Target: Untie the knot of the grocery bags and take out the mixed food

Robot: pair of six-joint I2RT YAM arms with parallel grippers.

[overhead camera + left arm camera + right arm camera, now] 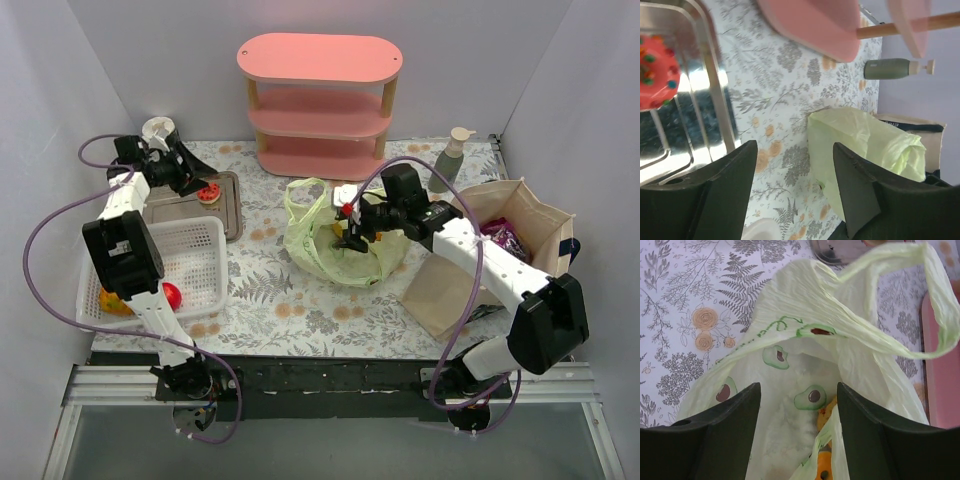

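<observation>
Thin yellow-green plastic bag sits open-mouthed before the pink shelf. The right gripper, spread and empty above it, could pinch plastic instead of food. The left gripper is spread and empty too.

Overhead wide; wrist views close; all share bag.

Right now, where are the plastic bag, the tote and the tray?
plastic bag (790, 305): right wrist view, on its crinkled outer wall above the opening.
tote (445, 290): top view, on its beige side panel.
tray (228, 210): top view, on its bare right edge.
</observation>
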